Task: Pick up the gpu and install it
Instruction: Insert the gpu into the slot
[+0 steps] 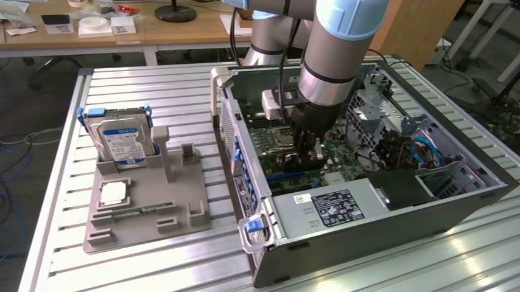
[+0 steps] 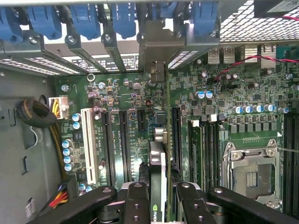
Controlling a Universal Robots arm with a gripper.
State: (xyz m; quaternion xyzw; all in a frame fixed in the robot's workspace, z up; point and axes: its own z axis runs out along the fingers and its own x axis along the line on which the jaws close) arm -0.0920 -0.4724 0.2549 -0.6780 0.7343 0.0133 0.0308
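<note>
Grey steel computer case point(image 1: 366, 243) lies open at the exterior view's right, its green motherboard point(image 2: 117, 93) exposed. Black gripper point(image 2: 161, 193) reaches inside, fingers point(image 2: 135, 205) clamped on the gpu point(image 2: 158, 163) (edge-on, bracket toward the blue slot clips point(image 2: 124, 18)) among the expansion slots point(image 2: 124, 140).

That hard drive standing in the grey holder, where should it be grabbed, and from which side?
Probably grip the hard drive by its upper part, from straight above, pinching its two broad faces. It stands upright with its lower end sunk in the grey holder, so the top stands free.
</note>
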